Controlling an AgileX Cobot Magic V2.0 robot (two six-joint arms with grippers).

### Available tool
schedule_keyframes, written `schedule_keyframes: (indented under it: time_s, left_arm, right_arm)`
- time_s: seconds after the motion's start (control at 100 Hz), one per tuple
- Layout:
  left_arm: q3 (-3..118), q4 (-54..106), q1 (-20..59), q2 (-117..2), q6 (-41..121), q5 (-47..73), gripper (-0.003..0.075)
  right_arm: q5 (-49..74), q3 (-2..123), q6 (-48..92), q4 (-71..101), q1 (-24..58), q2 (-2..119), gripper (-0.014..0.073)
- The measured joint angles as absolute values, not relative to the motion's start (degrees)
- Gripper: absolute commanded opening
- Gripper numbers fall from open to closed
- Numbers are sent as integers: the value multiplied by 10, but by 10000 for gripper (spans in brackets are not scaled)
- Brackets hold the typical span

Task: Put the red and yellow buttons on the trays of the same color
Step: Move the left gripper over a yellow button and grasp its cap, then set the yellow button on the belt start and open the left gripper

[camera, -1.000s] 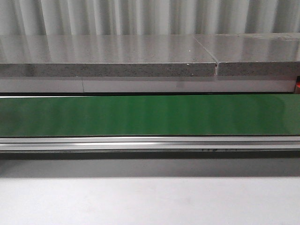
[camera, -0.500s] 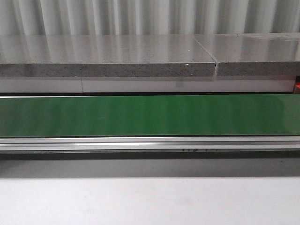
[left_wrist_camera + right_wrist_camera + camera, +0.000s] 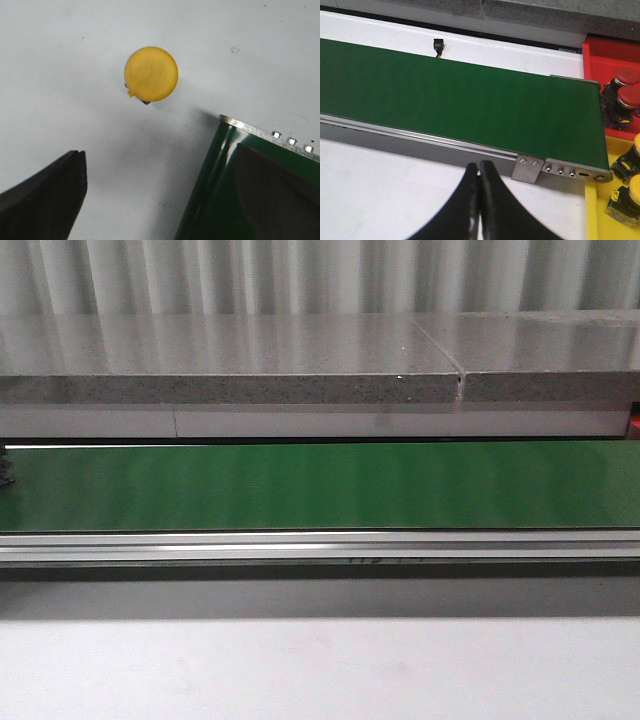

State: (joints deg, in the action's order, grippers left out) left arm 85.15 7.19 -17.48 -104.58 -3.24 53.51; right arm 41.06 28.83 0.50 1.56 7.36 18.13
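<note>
A yellow button lies on the white table, beside the end of the green conveyor belt. My left gripper hangs open above the table just short of it, with nothing between its fingers. The right wrist view shows a red tray holding two red buttons, and a yellow tray holding two yellow buttons, both past the belt's end. My right gripper is shut and empty over the white table, in front of the belt.
The green belt runs across the whole front view, bare, with a metal rail along its near side. A grey stone shelf stands behind it. A small black sensor sits at the belt's far edge.
A dark shape has come in at the front view's left edge, over the belt. Marks under the belt's rail have shifted to the left.
</note>
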Motion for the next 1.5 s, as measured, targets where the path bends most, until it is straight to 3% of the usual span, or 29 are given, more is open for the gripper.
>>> schedule_keyframes:
  time_s: [0.82,1.06,1.35,1.5]
  left_arm:
    - [922,72,-175,-1171,-49,472,554]
    - [922,74,-175,-1172,-50,456,458]
    - [922,75,-175,-1172,-50,456,229]
    - [922,76,-175,-1172,-50,456,165]
  right_arm:
    - [411,288,5,16,74,181,-67]
    - [411,288,5,16,74,181,-67]
    - [411,288,5,16,74,181,-67]
    - [411,288,5,16,74,181,-67]
